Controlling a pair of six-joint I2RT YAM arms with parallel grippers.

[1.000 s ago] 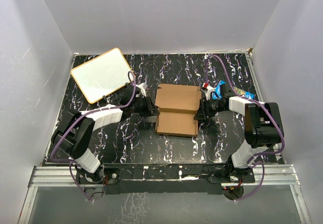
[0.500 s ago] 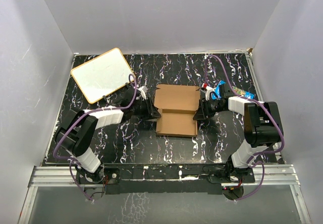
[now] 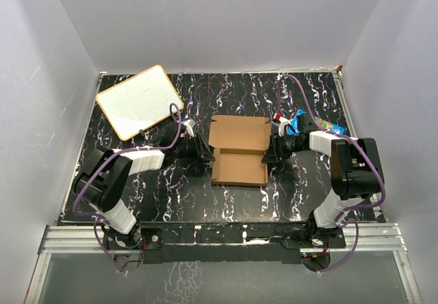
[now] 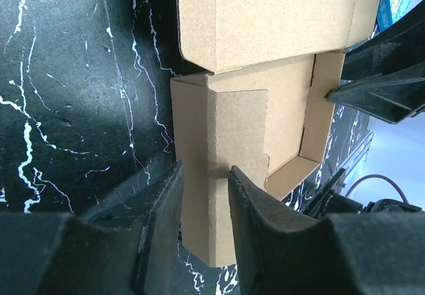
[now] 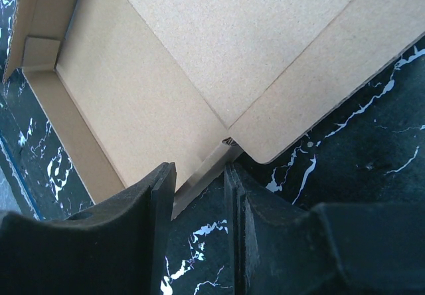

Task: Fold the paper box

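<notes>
The paper box (image 3: 239, 150) is lying in the middle of the black marbled table (image 3: 287, 194), between the two arms and only partly folded. Its broad flat panel is resting on the far side, and the shallow tray part on the near side is showing raised side walls. The left gripper (image 4: 204, 173) is hovering at the tray's left wall with its jaws parted. The cardboard is showing beneath the gap and spreading wider than it, so nothing is being pinched. The right gripper (image 5: 199, 170) is sitting at the tray's right wall, close to the crease where the flat panel joins. A strip of that wall is running slantwise through the gap between its fingers, and whether it is being squeezed or merely straddled cannot be told. A white board (image 3: 137, 102) with an orange rim is lying at the far left, well apart from the box, and a blue printed box (image 3: 299, 120) is lying just beyond the right gripper.
</notes>
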